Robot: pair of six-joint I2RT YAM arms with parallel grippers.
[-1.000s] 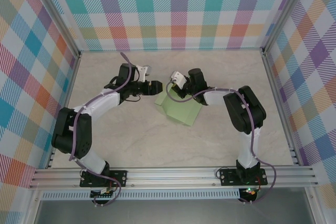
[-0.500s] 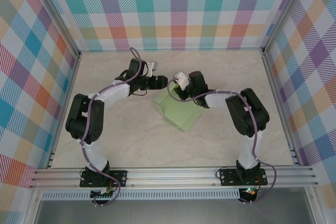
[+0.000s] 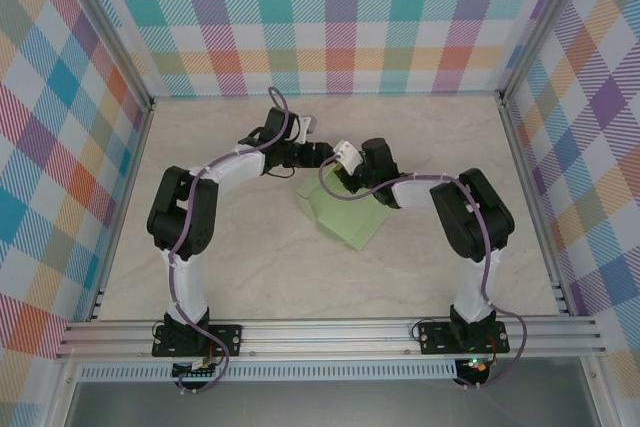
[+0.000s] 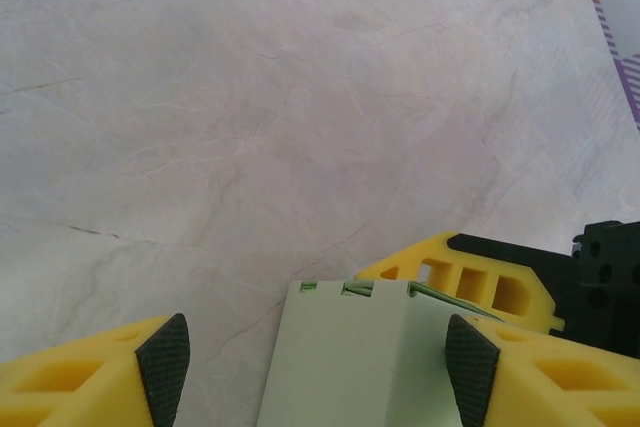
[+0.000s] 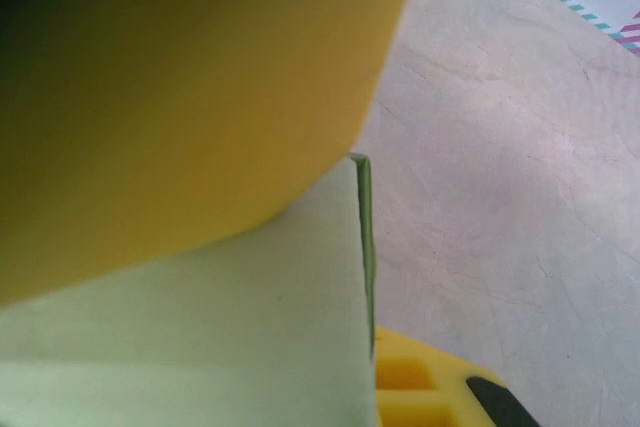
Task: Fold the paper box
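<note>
The paper box [image 3: 348, 215] is a pale green carton with raised sides, lying mid-table. My left gripper [image 3: 321, 157] is at its far corner. In the left wrist view it [image 4: 318, 362] is open, and the slotted end of the box [image 4: 350, 367] lies between its black pads [image 4: 165, 367] without touching them. My right gripper [image 3: 340, 179] meets the same corner from the right and is shut on the box's edge. One of its yellow fingers [image 5: 180, 97] lies flat on the box [image 5: 220, 337], and another finger shows behind the box.
The beige marble tabletop [image 3: 250, 267] stretches out around the box. Plaid walls [image 3: 340, 17] and aluminium posts close in the back and sides. A metal rail [image 3: 330, 332] runs along the near edge by the arm bases.
My left gripper has swung right and away from the bases, closing in on the box's far corner until its fingers straddle the end. The right gripper and box have hardly shifted.
</note>
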